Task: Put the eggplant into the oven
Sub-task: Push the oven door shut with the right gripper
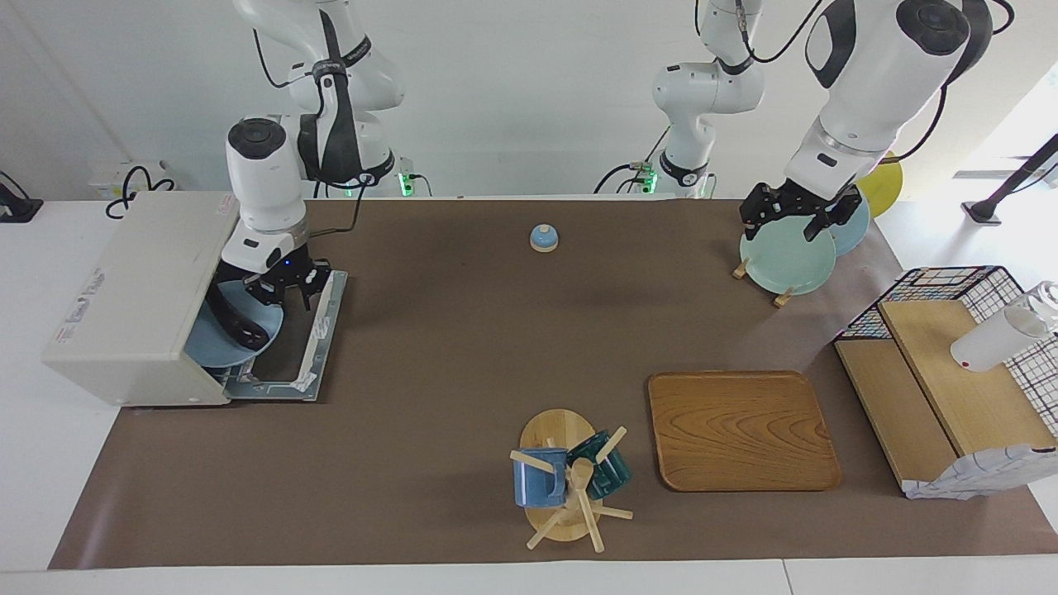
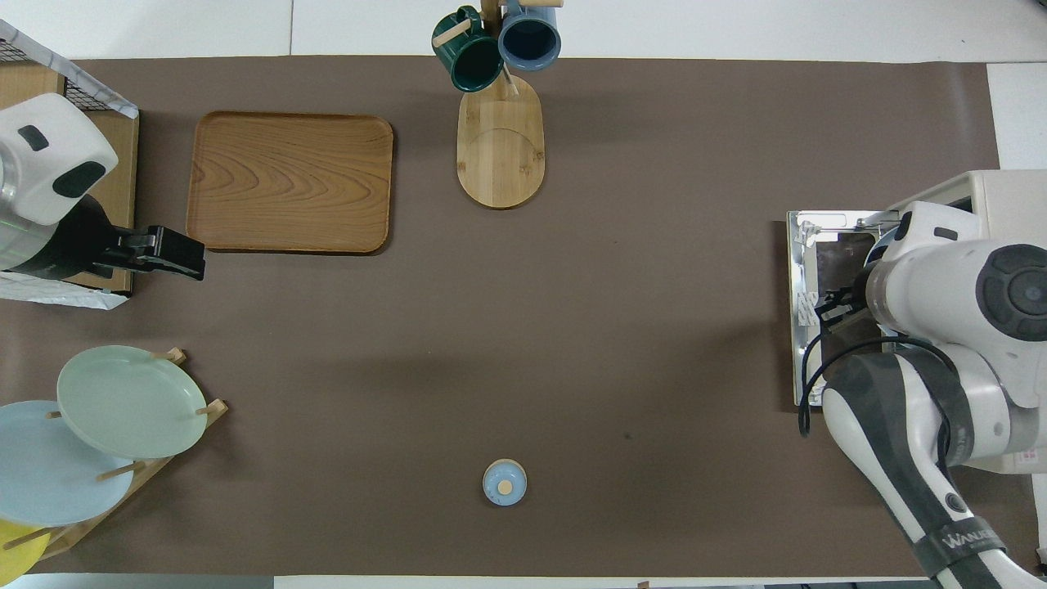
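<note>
The cream-white oven [image 1: 132,289] stands at the right arm's end of the table, its glass door [image 1: 310,335] folded down flat. A light blue plate [image 1: 207,351] lies tilted in the oven's mouth. The dark eggplant [image 1: 235,321] lies on it. My right gripper [image 1: 287,291] hangs open just over the door, beside the plate's rim, holding nothing. In the overhead view the right arm covers the oven's mouth [image 2: 1002,192] and hides the eggplant; the right gripper [image 2: 834,309] is over the door [image 2: 806,360]. My left gripper [image 1: 792,221] waits high over the mat between the plate rack and the wooden tray.
A plate rack holds a green plate [image 1: 785,260] and others near the left arm. A blue bell [image 1: 543,238], a wooden tray [image 1: 740,430], a mug tree with two mugs [image 1: 570,479] and a wire basket with wooden shelves [image 1: 950,372] are on the brown mat.
</note>
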